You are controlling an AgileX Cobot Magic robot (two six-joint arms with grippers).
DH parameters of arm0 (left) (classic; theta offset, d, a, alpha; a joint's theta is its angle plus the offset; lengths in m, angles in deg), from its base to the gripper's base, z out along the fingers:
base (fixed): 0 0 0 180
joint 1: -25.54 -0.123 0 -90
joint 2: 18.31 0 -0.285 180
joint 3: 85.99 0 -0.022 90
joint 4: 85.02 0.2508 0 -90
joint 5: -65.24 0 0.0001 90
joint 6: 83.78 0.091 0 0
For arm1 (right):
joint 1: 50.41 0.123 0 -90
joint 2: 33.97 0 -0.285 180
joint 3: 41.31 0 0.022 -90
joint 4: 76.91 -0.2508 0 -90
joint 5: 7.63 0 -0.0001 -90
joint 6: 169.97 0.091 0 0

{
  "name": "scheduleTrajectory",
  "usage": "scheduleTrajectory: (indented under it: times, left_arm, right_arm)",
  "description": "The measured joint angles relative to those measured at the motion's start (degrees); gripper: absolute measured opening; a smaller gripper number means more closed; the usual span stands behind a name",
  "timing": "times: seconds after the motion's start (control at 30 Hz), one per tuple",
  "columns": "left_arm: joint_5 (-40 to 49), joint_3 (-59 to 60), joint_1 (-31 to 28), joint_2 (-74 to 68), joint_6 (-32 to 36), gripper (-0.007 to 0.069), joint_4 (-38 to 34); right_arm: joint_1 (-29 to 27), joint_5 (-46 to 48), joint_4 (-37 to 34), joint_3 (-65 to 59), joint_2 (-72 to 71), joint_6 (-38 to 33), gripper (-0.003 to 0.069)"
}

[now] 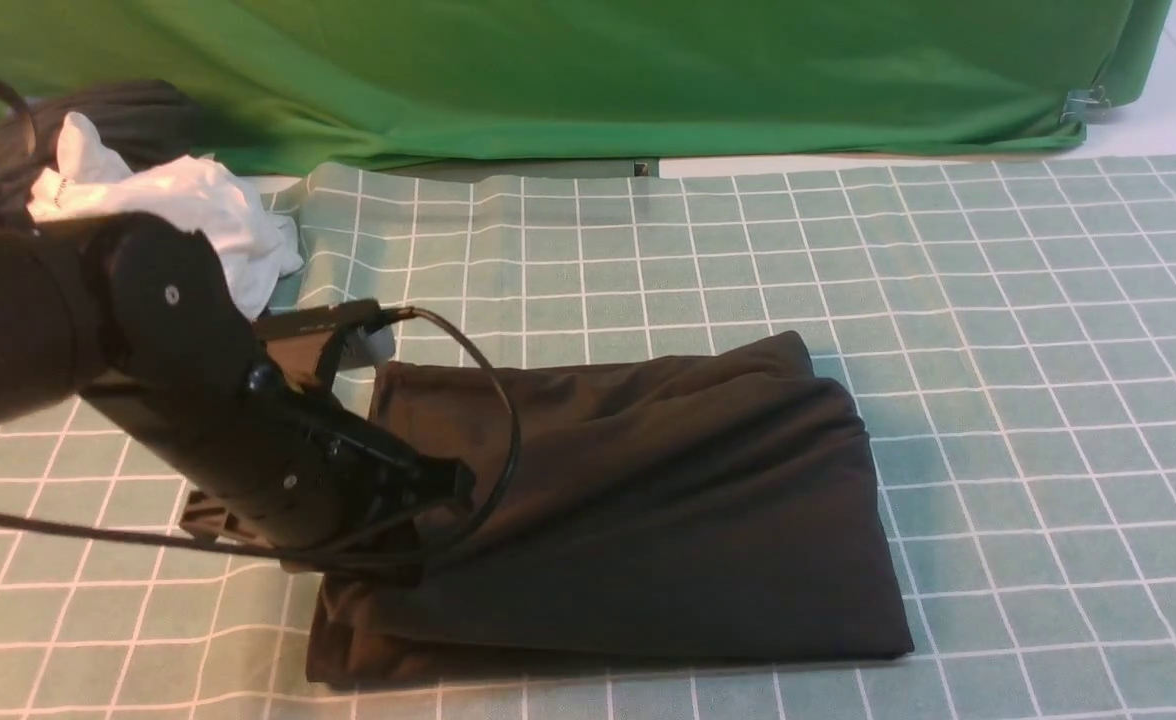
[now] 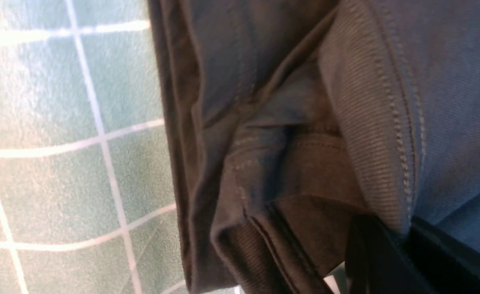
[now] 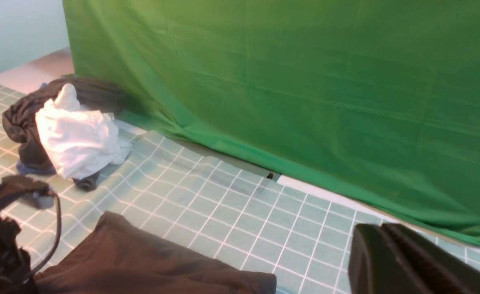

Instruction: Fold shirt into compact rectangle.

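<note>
Black and bulky, the left arm [image 1: 178, 400] fills the near left of the front view, a cable [image 1: 488, 390] looping from it over the shirt [image 1: 648, 500]. Its left gripper [image 1: 428, 520] is pressed into the shirt's left edge; the wrist view shows the fingers [image 2: 370, 253] clamped tight on a ribbed, stitched band of the dark fabric. The shirt is a soft black cotton bundle, folded into a rough, wrinkled oblong, lying in the middle of the tablecloth [image 1: 1048, 350]. That cloth is pale green with a white grid of squares, slightly creased. At the far left corner sits a crumpled white garment [image 1: 198, 215] on top of a dark grey heap of clothes [image 1: 138, 115]. A smooth green drape [image 1: 598, 70] hangs along the back, pinned by a metal clip [image 1: 1083, 103] at its right end. The right gripper [image 3: 403, 261] hangs above the cloth to the right of the shirt, seen only from its own wrist; its fingers are closed and hold nothing.
</note>
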Motion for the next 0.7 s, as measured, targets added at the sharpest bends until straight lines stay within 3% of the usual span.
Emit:
scheduleTrajectory:
  times: [0.13,0.27,0.33,0.37,0.4,0.5,0.63,0.7]
  left_arm:
    - [-0.4,1.1,0.0,0.0,-0.3,0.0023,-1.0]
    - [0.8,1.2,0.0,0.0,-0.4,0.0084,-1.0]
    - [2.1,1.2,0.0,0.0,-0.4,0.0181,-1.0]
    - [2.2,1.2,0.0,0.0,-0.4,0.0190,-1.0]
    - [3.9,1.2,0.0,0.0,-0.4,0.0273,-1.0]
    - [8.5,-0.4,0.0,0.0,-0.2,0.0393,0.1]
    - [13.5,-5.6,0.0,0.2,-2.1,0.0479,3.8]
    - [13.8,-8.7,0.0,0.6,-3.2,0.0487,5.4]
  right_arm:
    - [0.0,-0.8,0.0,0.0,0.0,0.0,0.0019]
    - [0.0,-0.8,0.0,0.0,0.0,0.0,0.0019]
    - [0.0,-0.8,0.0,0.0,0.0,0.0,0.0019]
    - [0.0,-0.8,0.0,0.0,0.0,0.0,0.0019]
    - [0.0,-0.8,0.0,0.0,0.0,0.0,0.0021]
    - [0.0,-0.8,0.0,0.0,0.0,0.0,0.0024]
    - [0.0,-0.8,0.0,0.0,0.0,0.0,0.0026]
    - [0.0,-0.8,0.0,0.0,0.0,0.0,0.0027]
